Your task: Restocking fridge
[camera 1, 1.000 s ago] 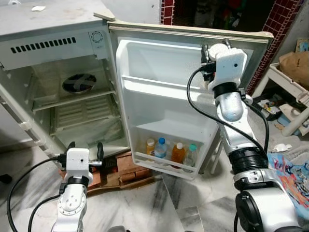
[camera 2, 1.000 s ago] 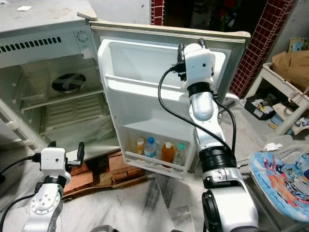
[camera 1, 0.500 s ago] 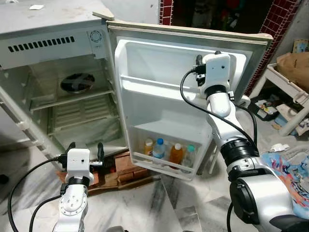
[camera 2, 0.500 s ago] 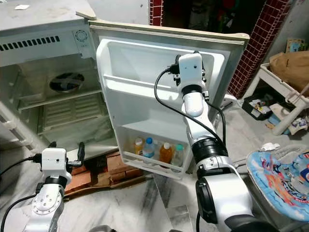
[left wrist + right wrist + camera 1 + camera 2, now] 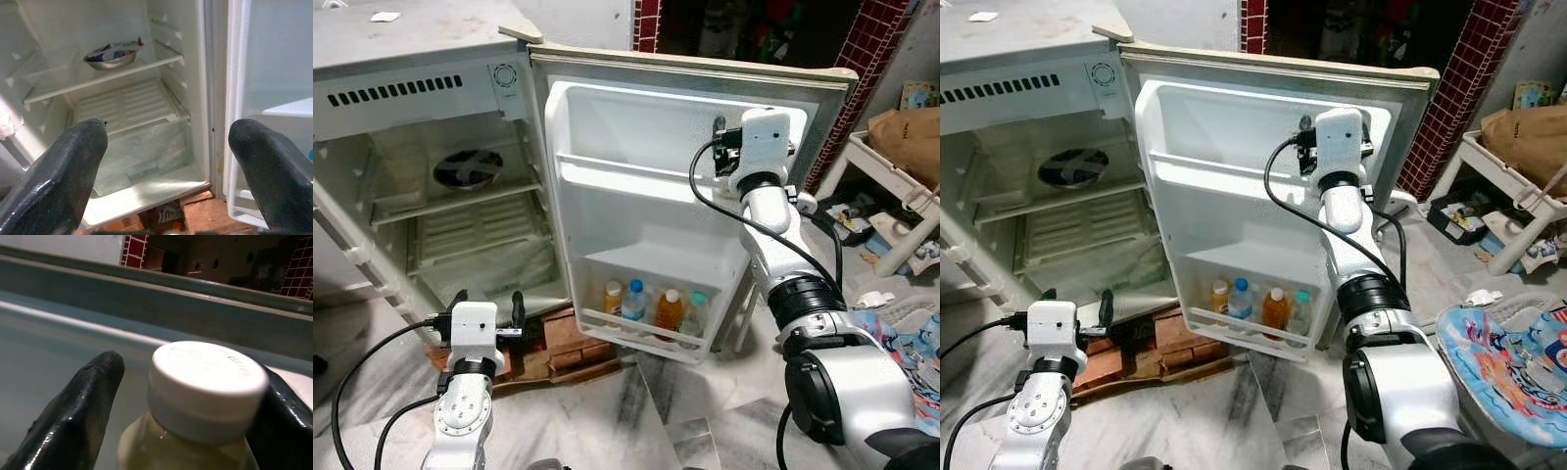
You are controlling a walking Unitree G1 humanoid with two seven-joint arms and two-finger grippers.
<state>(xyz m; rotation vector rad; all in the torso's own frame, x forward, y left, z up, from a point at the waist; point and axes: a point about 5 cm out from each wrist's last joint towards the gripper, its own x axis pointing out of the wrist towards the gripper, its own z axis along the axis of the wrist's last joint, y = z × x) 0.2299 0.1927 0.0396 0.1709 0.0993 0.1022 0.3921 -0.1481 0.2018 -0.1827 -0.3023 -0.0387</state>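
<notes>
My right hand (image 5: 190,396) has drifted right, nearer door's (image 5: 607,127) far edge. Fingers stand open around bottle (image 5: 205,396) below cap, upright on upper door shelf (image 5: 626,176). Left hand (image 5: 166,161) spread, empty, low before fridge (image 5: 421,78).

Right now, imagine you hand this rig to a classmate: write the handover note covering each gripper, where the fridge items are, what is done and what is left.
Right gripper: raised in front of the open fridge door, open around a white-capped bottle of pale liquid.
Left gripper: open, holding nothing, low in front of the fridge compartment.
Done: four bottles stand in the bottom door rack. A bowl sits on the upper inner shelf.
Left: draw the right gripper back from the bottle on the upper door shelf. The lower inner shelves look bare.
</notes>
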